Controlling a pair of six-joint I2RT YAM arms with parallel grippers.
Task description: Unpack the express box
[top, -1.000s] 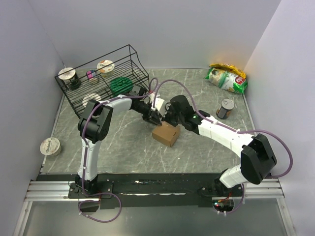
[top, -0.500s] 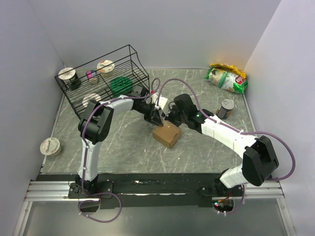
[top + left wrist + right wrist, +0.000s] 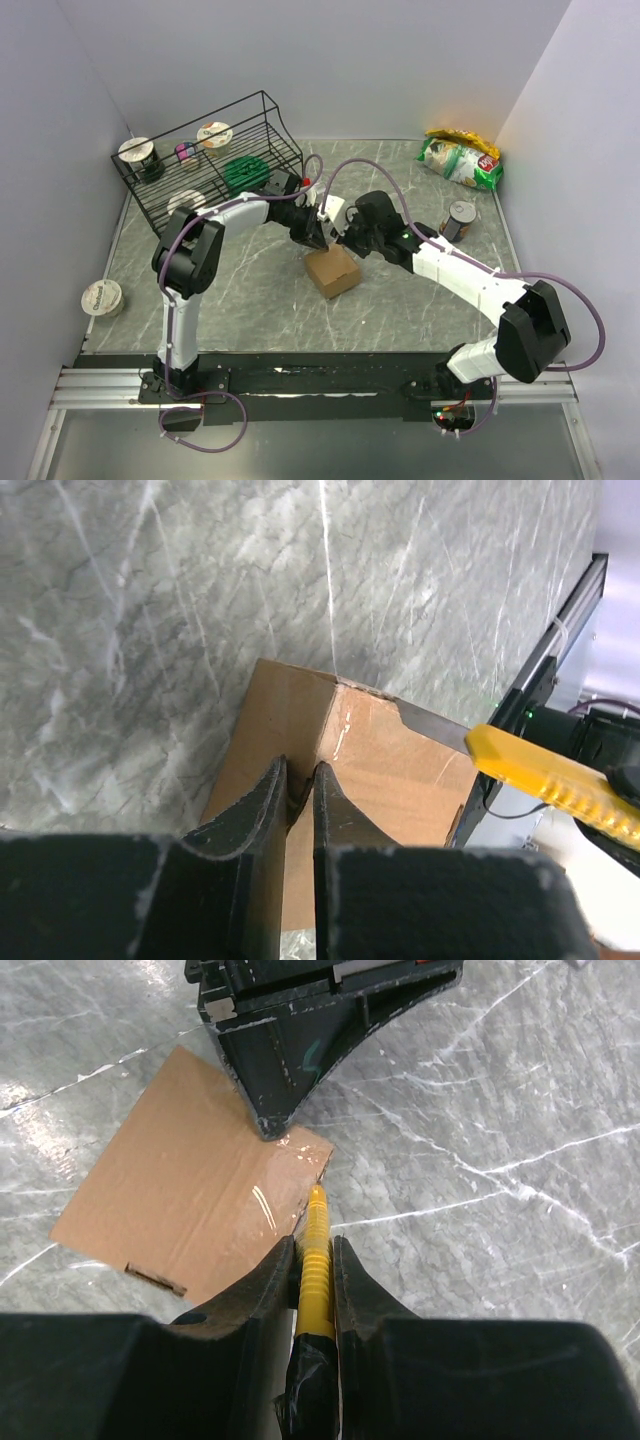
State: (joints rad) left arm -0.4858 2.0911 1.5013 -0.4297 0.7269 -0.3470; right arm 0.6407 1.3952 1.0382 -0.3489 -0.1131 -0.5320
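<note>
1. Your right gripper [image 3: 312, 1252] was clamped tight on the yellow knife [image 3: 316, 1222], blade out, its tip right at the far right corner of the express box [image 3: 170, 1210]
2. Your left gripper [image 3: 297, 785] had its jaws all but closed, tips bearing down on that same far corner; I couldn't tell whether they nipped a sliver of card or only pressed on it
3. The box sat about mid-table [image 3: 250, 290], skewed to the table's edges, with both grippers meeting at its far side and the wire rack [image 3: 215, 160] well off to the far left
4. By my reading you were at the cutting step, so you wanted the blade shallow, following the glossy tape [image 3: 262, 1200] and not digging into whatever was inside
5. Blade and left fingers [image 3: 262, 810] were very near each other, so the safe stroke was towards you, away from those fingers
6. The tabletop looked slick, so steady downward pressure from the left was needed, or the box would likely skid under the knife
7. The box itself was plain brown card, flaps shut, a shiny clear strip across the top, the cut corner slightly ragged, and a small nick on the near right edge
</note>
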